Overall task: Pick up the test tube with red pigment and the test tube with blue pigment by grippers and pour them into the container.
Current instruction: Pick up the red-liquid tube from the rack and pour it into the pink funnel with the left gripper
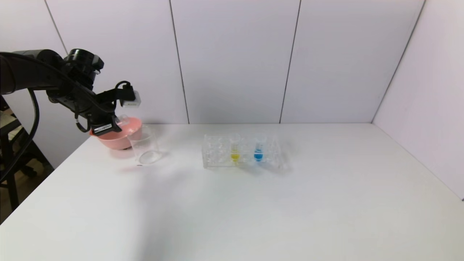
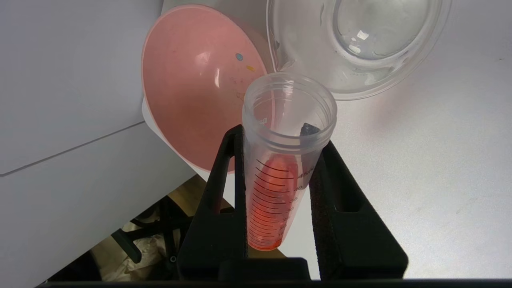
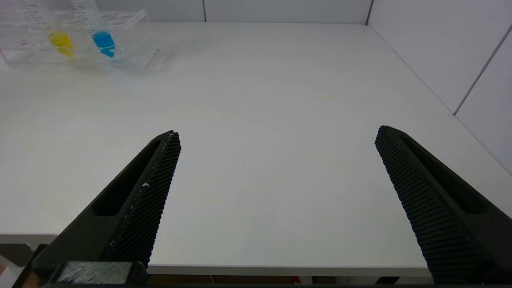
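Closest thing to my cams is the right pincer, fingers spread wide with nothing between them, hovering low over the near edge of the white desk. The head cam doesn't catch it at all, only the right wrist view does.

That same wrist view looks across the bare desk at the clear rack far off, with the test tube with blue pigment standing in it just beside a yellow tube. On the head cam the rack sits about mid-desk, blue tube to the right of the yellow one.

The left pincer is up at the far left of the desk, above the pink bowl, clenched on the test tube with red pigment. On the head cam I can barely see that tube behind the arm, so the left wrist view is the useful one: clear plastic tube with black graduation marks, open threaded mouth, orange-red liquid pooled in its lower part, squeezed between the two black fingers. Its mouth points toward the pink bowl and the container, a clear beaker just beside the bowl. Looking into the beaker, it seems to have no coloured liquid in it. On the head cam the beaker stands right against the bowl's right side.
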`<move>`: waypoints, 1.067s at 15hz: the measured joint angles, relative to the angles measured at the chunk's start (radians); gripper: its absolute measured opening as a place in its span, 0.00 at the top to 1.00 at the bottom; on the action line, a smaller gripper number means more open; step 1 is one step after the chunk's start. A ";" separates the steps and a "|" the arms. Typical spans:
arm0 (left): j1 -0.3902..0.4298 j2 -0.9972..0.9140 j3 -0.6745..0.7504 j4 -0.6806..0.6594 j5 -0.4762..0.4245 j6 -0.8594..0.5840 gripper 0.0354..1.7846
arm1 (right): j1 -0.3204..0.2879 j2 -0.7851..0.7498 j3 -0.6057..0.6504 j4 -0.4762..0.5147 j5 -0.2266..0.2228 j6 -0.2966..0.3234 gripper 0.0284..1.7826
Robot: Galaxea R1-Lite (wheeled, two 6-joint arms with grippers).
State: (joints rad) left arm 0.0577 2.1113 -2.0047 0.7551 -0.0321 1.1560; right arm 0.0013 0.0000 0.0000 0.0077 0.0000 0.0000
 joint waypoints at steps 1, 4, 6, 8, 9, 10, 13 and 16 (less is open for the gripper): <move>-0.001 0.000 0.000 0.000 0.000 0.000 0.76 | 0.000 0.000 0.000 0.000 0.000 0.000 0.00; -0.004 0.002 0.000 0.000 0.006 0.000 0.76 | 0.000 0.000 0.000 0.000 0.000 0.000 0.00; -0.010 0.004 0.000 0.000 0.030 -0.001 0.76 | 0.000 0.000 0.000 0.000 0.000 0.000 0.00; -0.016 0.008 0.000 0.000 0.047 -0.001 0.76 | 0.000 0.000 0.000 0.000 0.000 0.000 0.00; -0.020 0.012 0.000 0.000 0.061 -0.001 0.76 | 0.000 0.000 0.000 0.000 0.000 0.000 0.00; -0.026 0.015 0.000 0.000 0.084 0.000 0.76 | 0.000 0.000 0.000 0.000 0.000 0.000 0.00; -0.036 0.020 0.000 0.000 0.113 0.000 0.76 | 0.000 0.000 0.000 0.000 0.000 0.000 0.00; -0.043 0.025 0.000 -0.009 0.133 0.001 0.76 | 0.000 0.000 0.000 0.000 0.000 0.000 0.00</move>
State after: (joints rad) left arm 0.0147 2.1360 -2.0043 0.7460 0.1004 1.1568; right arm 0.0013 0.0000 0.0000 0.0077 0.0000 0.0000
